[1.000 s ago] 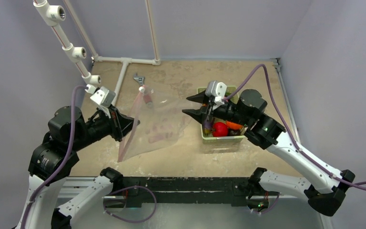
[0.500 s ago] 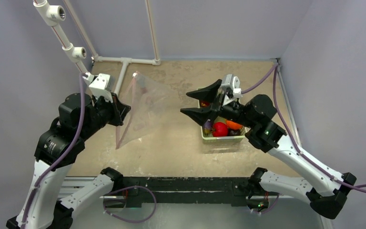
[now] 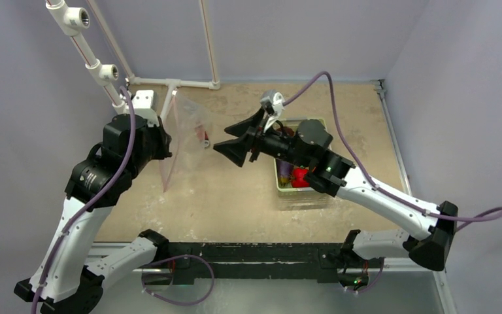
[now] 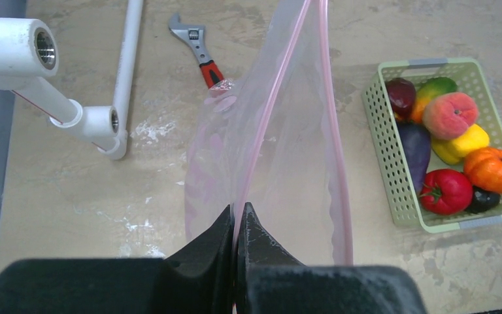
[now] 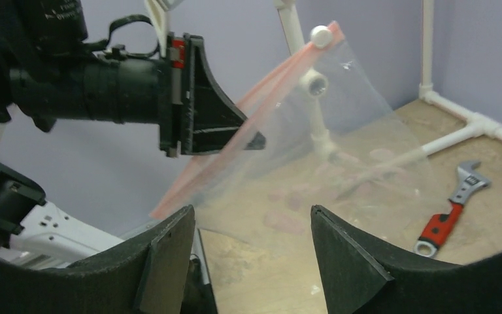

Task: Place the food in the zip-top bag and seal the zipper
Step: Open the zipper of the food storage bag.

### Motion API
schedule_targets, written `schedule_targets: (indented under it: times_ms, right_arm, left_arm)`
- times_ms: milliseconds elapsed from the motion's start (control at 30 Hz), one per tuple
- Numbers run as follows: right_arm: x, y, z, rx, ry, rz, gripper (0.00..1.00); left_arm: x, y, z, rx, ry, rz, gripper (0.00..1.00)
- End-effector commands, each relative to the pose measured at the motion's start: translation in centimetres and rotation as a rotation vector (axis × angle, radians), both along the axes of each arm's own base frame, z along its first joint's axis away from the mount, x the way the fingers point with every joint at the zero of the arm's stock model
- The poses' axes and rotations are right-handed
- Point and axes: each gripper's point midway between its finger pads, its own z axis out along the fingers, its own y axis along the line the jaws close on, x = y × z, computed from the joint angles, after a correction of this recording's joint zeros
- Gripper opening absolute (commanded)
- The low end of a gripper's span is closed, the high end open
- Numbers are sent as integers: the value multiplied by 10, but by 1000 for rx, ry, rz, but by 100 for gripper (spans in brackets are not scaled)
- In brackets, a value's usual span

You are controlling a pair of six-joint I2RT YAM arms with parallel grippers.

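My left gripper (image 4: 237,208) is shut on one pink zipper (image 4: 268,124) strip of the clear zip-top bag (image 4: 301,170) and holds the bag up off the table, mouth parted. In the top view the left gripper (image 3: 163,140) holds the bag (image 3: 186,127) hanging at the back left. My right gripper (image 3: 225,137) is open and empty, pointing left at the bag, a short way off. In the right wrist view its jaws (image 5: 251,210) face the bag (image 5: 340,131). The food sits in the green basket (image 4: 379,124): tomato (image 4: 446,191), eggplant (image 4: 417,147), orange piece (image 4: 493,169), yellow pepper (image 4: 461,140).
A red-handled wrench (image 4: 199,49) lies on the table behind the bag. White PVC pipes (image 3: 91,62) rise at the back left and run along the floor (image 3: 170,84). The right arm covers most of the basket (image 3: 301,191) in the top view.
My left gripper kept the bag off the table and swung it back and slightly down. My right gripper moved left from over the basket toward the bag, still open.
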Motion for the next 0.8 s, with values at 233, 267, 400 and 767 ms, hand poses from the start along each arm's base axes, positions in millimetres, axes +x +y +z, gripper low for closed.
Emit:
schedule_targets:
  times_ms: [233,267,400,767]
  right_arm:
    - [20,50,31,91,204,-173,68]
    - [21,57,28,83,220,-179,69]
    - [28,78,16,42,247,-235,71]
    - [40,111,-13,-52,294,-305,69]
  left_arm:
    - [15,13,-1,-20,-14,142,0]
    - [16,12,-3,-26,-11,142,0]
    - [17,12,-11,-38,-1,164,0]
    - [18,12,-18,-51,4,175,0]
